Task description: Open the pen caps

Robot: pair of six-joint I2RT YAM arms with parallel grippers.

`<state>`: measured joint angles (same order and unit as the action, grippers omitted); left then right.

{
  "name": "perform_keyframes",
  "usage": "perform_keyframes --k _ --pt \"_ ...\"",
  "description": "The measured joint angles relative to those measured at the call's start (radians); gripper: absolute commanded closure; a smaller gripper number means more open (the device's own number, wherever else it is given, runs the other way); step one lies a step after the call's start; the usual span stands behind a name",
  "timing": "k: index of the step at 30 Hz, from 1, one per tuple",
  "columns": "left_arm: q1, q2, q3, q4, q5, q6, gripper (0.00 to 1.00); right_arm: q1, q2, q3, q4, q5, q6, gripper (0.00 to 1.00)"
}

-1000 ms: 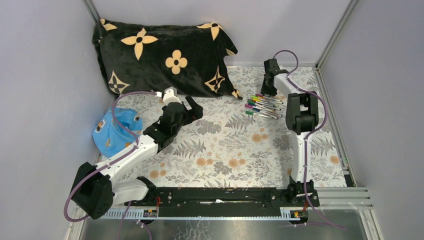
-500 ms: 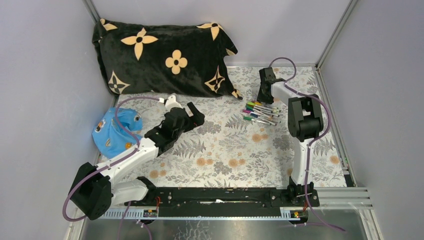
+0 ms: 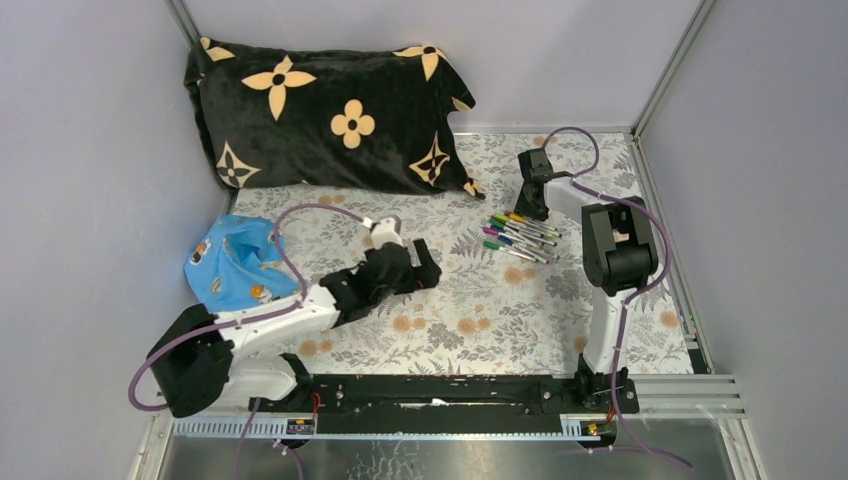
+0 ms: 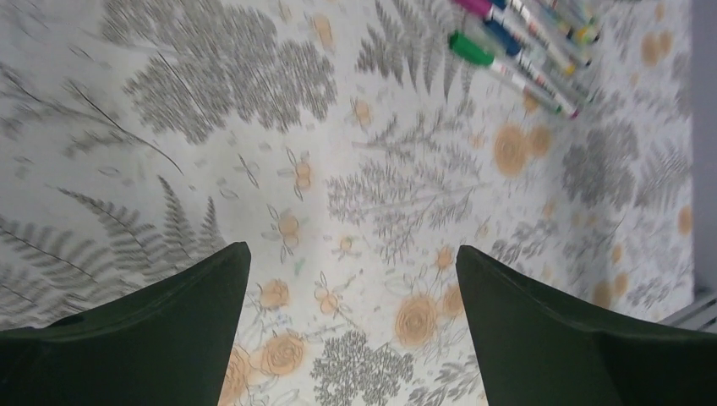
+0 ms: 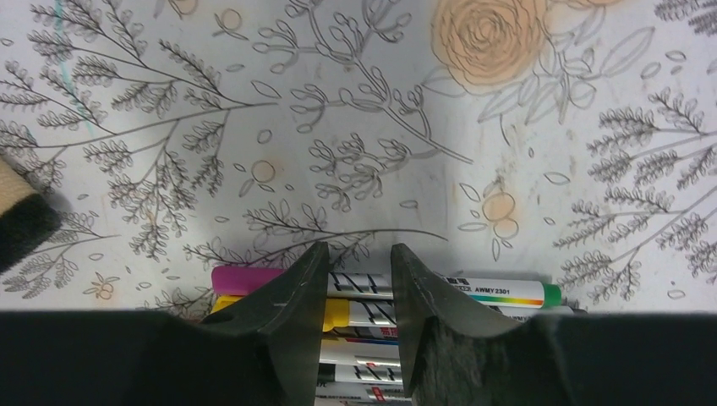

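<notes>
Several pens lie side by side on the flowered mat, white-grey barrels with coloured pen caps on their left ends. My right gripper hangs over the far side of the bunch. In the right wrist view its fingers stand a little apart across the barrels, holding nothing, with a pink cap and a yellow cap just left of them. My left gripper is wide open and empty over bare mat, left of the pens. In its own view the gripper faces a green cap at the top.
A black pillow with tan flowers fills the far left, one corner close to the pens. A blue cloth lies at the left edge. Grey walls close in three sides; the arms' mounting rail runs along the front.
My left arm has swung nearer and a little to the right. The right gripper has come slightly nearer, and the pen bunch now lies a little nearer and to the left.
</notes>
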<state>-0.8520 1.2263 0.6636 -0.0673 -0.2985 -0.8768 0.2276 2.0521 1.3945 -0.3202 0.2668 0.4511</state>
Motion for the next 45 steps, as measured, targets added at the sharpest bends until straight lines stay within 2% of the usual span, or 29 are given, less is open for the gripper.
perform_keyframes --k 9,15,22,27,31,34,38,40,45 --pt "-0.204 0.213 0.044 0.006 -0.026 -0.023 0.02 0.001 -0.058 -0.086 0.017 0.013 0.050 0.58" --pt "-0.269 0.302 0.084 0.019 -0.055 -0.038 0.02 0.007 -0.101 -0.150 0.037 0.017 0.095 0.58" --pt "-0.286 0.356 0.092 0.029 -0.089 -0.055 0.02 0.043 -0.153 -0.221 0.046 0.036 0.171 0.58" --pt "-0.286 0.401 0.117 0.046 -0.114 -0.037 0.15 0.067 -0.205 -0.294 0.073 0.036 0.242 0.59" --pt "-0.287 0.453 0.163 0.068 -0.131 0.017 0.21 0.093 -0.246 -0.349 0.089 0.039 0.299 0.59" --pt "-0.287 0.493 0.188 0.081 -0.137 0.056 0.34 0.116 -0.269 -0.378 0.094 0.045 0.345 0.59" --pt "-0.288 0.536 0.222 0.090 -0.151 0.095 0.39 0.144 -0.284 -0.399 0.096 0.064 0.401 0.60" --pt "-0.288 0.554 0.239 0.096 -0.157 0.110 0.46 0.154 -0.295 -0.413 0.098 0.066 0.428 0.60" --pt "-0.288 0.612 0.300 0.101 -0.169 0.145 0.47 0.200 -0.340 -0.466 0.101 0.069 0.513 0.61"
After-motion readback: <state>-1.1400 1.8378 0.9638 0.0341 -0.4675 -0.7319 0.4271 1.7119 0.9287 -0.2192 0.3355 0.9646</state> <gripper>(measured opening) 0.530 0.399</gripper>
